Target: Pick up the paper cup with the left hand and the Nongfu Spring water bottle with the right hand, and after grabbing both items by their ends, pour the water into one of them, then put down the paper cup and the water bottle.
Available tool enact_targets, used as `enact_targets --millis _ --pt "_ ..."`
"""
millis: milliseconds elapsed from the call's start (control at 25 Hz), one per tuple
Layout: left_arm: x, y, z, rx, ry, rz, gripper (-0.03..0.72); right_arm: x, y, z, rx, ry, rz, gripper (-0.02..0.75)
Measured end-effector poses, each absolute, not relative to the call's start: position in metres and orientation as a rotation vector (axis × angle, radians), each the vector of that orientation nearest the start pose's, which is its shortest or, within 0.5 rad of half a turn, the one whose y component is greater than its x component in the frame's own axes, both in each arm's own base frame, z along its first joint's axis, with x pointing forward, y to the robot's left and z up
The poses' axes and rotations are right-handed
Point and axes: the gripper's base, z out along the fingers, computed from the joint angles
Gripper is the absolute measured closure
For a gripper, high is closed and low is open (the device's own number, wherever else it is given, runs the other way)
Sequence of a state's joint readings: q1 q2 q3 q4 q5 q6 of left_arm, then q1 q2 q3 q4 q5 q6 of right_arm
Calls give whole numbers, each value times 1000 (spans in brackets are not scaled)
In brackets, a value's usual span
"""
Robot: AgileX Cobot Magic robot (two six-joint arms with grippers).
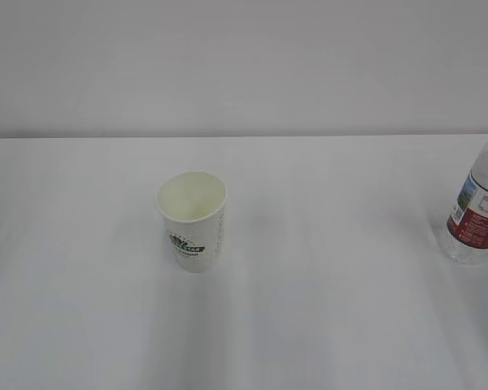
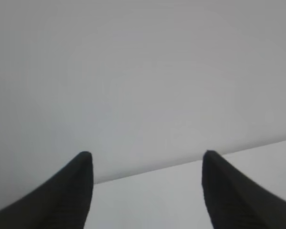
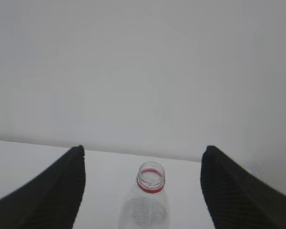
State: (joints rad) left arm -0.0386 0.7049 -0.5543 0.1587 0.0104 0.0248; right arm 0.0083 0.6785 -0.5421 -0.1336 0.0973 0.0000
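The paper cup stands upright left of the table's middle, white with a dark green logo and nothing visible inside. The Nongfu Spring water bottle stands upright at the right edge of the exterior view, its top cut off by the frame. Neither arm shows in that view. My left gripper is open, with only table and wall between its black fingers; the cup is outside its view. My right gripper is open above and in front of the bottle. The bottle's uncapped, red-ringed neck shows between the fingers, untouched.
The white table runs back to a plain pale wall. Cup and bottle stand far apart, with bare tabletop between them and in front of them.
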Motion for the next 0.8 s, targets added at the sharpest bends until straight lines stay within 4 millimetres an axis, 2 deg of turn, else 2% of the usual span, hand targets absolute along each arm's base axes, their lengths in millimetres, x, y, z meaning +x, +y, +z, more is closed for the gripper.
enact_targets --millis 160,240,400,600,800 --pt "166 -6 320 170 1719 91 188 150 0 327 -172 1688 -157 169" --pt "173 -7 305 156 1757 69 190 153 1 322 -182 1698 -159 169" --pt "180 -8 276 137 1779 36 192 156 3 297 -204 1703 -143 169" --pt "182 -8 259 69 1711 -7 192 150 6 264 -228 1665 -109 169" --pt "175 -6 229 -41 1724 -83 192 144 7 249 -207 1647 -73 169"
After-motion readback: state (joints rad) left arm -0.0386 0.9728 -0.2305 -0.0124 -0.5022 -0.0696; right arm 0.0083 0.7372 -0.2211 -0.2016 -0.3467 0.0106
